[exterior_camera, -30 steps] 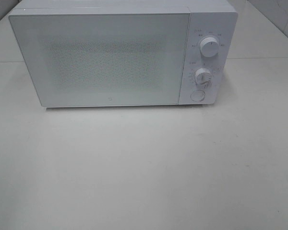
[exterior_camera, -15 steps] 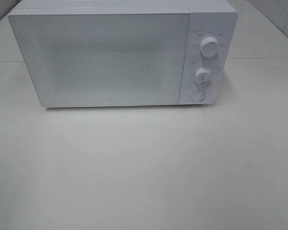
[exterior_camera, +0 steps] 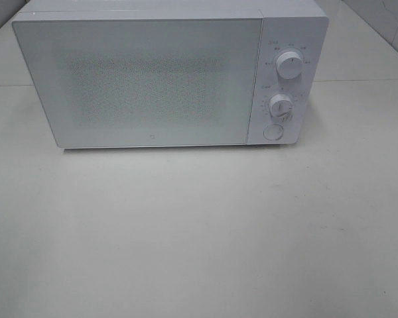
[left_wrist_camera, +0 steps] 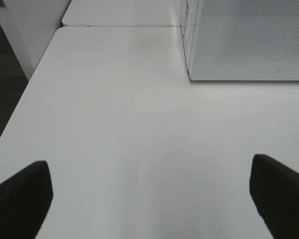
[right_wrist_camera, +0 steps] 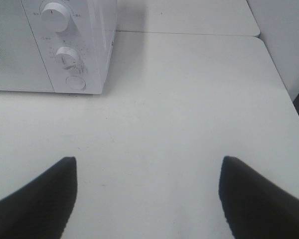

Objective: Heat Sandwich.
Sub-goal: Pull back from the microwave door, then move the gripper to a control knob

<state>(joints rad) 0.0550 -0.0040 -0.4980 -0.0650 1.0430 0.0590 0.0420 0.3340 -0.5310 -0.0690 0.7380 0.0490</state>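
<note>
A white microwave (exterior_camera: 166, 76) stands at the back of the table with its door shut; two dials (exterior_camera: 289, 65) and a round button (exterior_camera: 273, 132) sit on its right panel. The sandwich is out of view. Neither arm shows in the exterior high view. In the left wrist view my left gripper (left_wrist_camera: 149, 199) is open over bare table, well short of the microwave's (left_wrist_camera: 249, 40) left front corner. In the right wrist view my right gripper (right_wrist_camera: 147, 199) is open and empty above the table, in front of and to the right of the microwave's (right_wrist_camera: 65, 45) control panel.
The white table (exterior_camera: 199, 232) runs wide in front of the microwave. Its left edge (left_wrist_camera: 20, 109) drops to a dark floor, and its right edge (right_wrist_camera: 284, 89) lies beside a white wall. A seam (left_wrist_camera: 119, 26) joins a second table behind.
</note>
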